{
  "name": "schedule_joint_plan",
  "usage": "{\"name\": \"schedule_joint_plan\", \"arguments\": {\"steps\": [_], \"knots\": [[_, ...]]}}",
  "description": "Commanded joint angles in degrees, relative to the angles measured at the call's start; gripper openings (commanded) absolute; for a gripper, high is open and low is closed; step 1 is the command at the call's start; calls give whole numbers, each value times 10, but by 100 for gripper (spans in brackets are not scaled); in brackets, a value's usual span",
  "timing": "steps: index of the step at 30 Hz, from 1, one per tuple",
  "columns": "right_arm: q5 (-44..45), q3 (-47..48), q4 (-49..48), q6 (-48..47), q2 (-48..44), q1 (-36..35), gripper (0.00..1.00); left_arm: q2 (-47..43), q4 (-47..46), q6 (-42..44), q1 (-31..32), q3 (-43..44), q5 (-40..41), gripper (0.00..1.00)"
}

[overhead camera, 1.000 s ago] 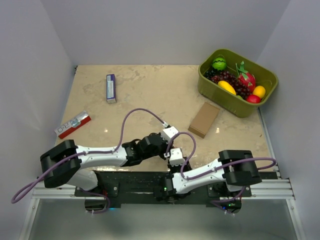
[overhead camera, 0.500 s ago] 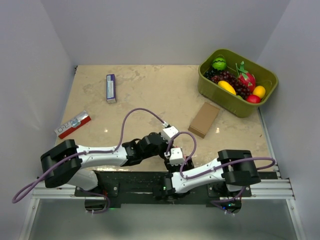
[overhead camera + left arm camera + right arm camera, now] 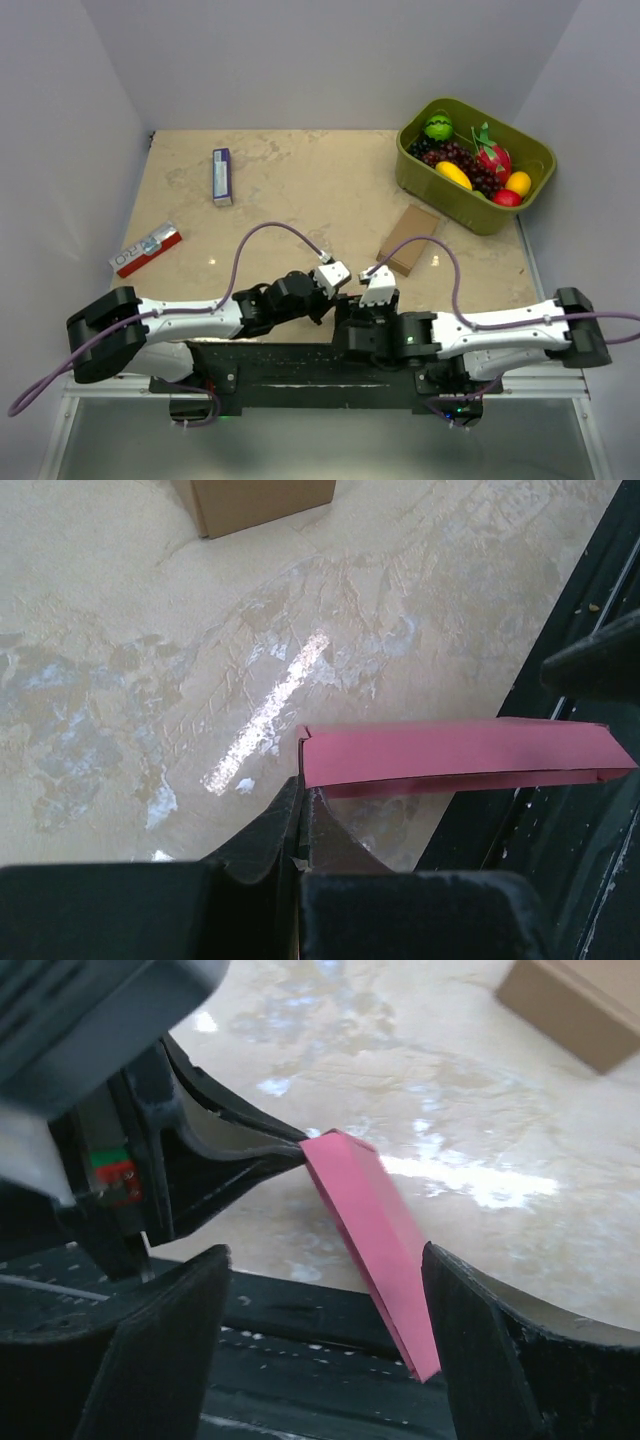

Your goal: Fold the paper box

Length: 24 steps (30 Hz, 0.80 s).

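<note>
The paper box (image 3: 450, 752) is a flat pink-red folded packet held a little above the table's near edge. My left gripper (image 3: 300, 788) is shut on its left end, so the packet sticks out to the right over the black base rail. In the right wrist view the paper box (image 3: 375, 1225) hangs slanted between the fingers of my right gripper (image 3: 322, 1270), which is open wide, with the packet's lower corner close to the right finger (image 3: 500, 1340). In the top view both grippers meet near the front middle, left gripper (image 3: 338, 298), right gripper (image 3: 352, 310), and the packet is hidden there.
A brown cardboard box (image 3: 409, 239) lies right of centre. A green bin (image 3: 530, 150) of toy fruit stands at the back right. A red-and-white packet (image 3: 146, 249) lies at the left, a blue-and-white packet (image 3: 222, 176) further back. The black base rail (image 3: 270, 365) runs under the grippers.
My right gripper has opened wider, and the right arm has swung out to the right and risen a little. The left gripper still pinches the packet and has shifted slightly.
</note>
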<state>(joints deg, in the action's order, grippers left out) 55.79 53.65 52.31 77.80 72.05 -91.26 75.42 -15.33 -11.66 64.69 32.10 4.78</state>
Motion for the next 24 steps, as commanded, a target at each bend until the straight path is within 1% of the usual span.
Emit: {"name": "schedule_joint_plan", "arguments": {"steps": [1, 2, 4, 5, 6, 8, 9, 12, 15, 16, 19, 23, 24], "knots": [[-94, -88, -229, -160, -111, 54, 80, -10, 72, 30, -4, -27, 14, 0], [-103, -100, -257, -176, -147, 61, 80, -11, 71, 32, -4, -28, 14, 0], [-115, -118, -266, -184, -171, 79, 80, -13, 67, 37, -5, -27, 9, 0], [-136, -124, -271, -193, -186, 89, 79, -12, 65, 38, -6, -25, 6, 0], [-153, -129, -279, -205, -190, 112, 76, -11, 65, 41, -6, -24, -1, 0], [-191, -145, -295, -216, -196, 134, 72, -4, 65, 44, -6, -18, -3, 0], [-196, -155, -299, -217, -198, 144, 64, 0, 67, 44, -6, -15, -2, 0], [-218, -173, -310, -218, -203, 167, 56, 9, 71, 46, -8, -5, -1, 0], [-238, -193, -312, -215, -212, 187, 50, 20, 76, 49, -8, 8, -6, 0], [-240, -198, -310, -212, -218, 189, 44, 23, 77, 51, -8, 10, -6, 0], [-239, -217, -303, -198, -238, 194, 38, 32, 78, 52, -8, 17, -8, 0], [-236, -229, -289, -187, -250, 195, 34, 39, 77, 52, -8, 26, -12, 0], [-241, -232, -288, -186, -251, 195, 35, 43, 77, 51, -8, 28, -11, 0]]}}
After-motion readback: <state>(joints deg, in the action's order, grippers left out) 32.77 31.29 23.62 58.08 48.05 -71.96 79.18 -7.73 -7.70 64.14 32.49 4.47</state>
